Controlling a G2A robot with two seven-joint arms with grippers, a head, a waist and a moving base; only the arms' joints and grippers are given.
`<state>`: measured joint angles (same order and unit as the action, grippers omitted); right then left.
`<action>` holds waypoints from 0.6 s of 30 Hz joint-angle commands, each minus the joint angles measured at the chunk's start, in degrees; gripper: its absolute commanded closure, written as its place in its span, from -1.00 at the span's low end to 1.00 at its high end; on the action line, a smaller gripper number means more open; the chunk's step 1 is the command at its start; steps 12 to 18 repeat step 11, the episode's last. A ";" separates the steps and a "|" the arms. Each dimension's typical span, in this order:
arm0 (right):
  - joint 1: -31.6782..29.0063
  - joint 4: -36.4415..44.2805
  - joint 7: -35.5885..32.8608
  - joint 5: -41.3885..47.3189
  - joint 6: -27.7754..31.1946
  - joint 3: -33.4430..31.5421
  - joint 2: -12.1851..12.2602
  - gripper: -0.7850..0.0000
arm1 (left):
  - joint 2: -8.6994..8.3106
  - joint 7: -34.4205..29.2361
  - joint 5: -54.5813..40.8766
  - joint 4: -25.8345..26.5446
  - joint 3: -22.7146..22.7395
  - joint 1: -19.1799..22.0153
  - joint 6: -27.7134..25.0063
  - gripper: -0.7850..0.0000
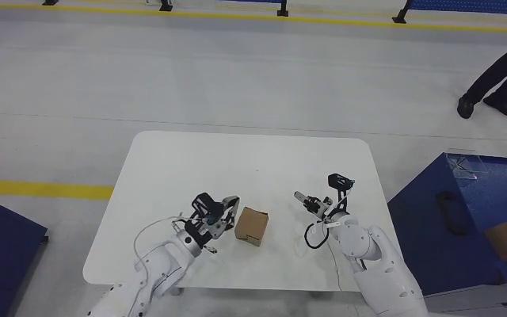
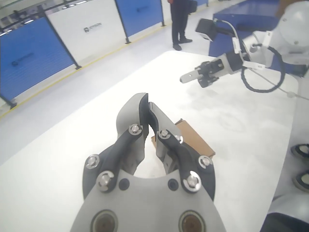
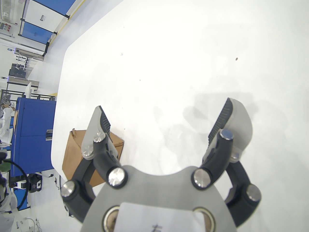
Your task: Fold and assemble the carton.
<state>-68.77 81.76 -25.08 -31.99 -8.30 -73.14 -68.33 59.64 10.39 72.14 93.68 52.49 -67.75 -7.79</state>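
One small brown cardboard carton (image 1: 252, 226), box-shaped, sits on the white rounded table (image 1: 238, 158) near its front edge, between two arms. The left gripper (image 1: 231, 211) is just beside it, pinched together on nothing and partly hiding it in the left wrist view. The right gripper (image 3: 164, 107), spread wide and empty, is held apart from the carton.

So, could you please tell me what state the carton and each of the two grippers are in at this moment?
carton: formed into a box, top face looks shut, resting on the table, held by neither gripper.
left gripper: shut, holding nothing, close beside the carton.
right gripper: open, holding nothing, over a bare part of the table, apart from the carton.
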 commanded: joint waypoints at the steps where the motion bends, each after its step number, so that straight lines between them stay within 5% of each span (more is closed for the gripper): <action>1: 0.00 0.00 0.00 0.00 0.00 0.00 0.00 -1.00 | -0.37 -1.35 -1.46 1.56 2.55 -3.33 2.89 -1.00; 3: 0.00 0.00 0.00 0.00 0.00 0.00 0.00 -1.00 | -0.43 -2.10 -2.10 1.94 3.12 -3.95 3.24 -1.00; 4: 0.00 0.00 0.00 0.00 0.00 0.00 0.00 -1.00 | -0.43 -1.87 -1.96 1.90 3.03 -3.80 3.16 0.79; 11: 0.00 0.00 0.00 0.00 0.00 0.00 0.00 -1.00 | -0.43 -2.09 -2.10 1.94 3.11 -3.95 3.24 -0.35; 18: 0.00 0.00 0.00 0.00 0.00 0.00 0.00 -1.00 | -0.43 -2.09 -2.10 1.94 3.11 -3.95 3.24 -0.35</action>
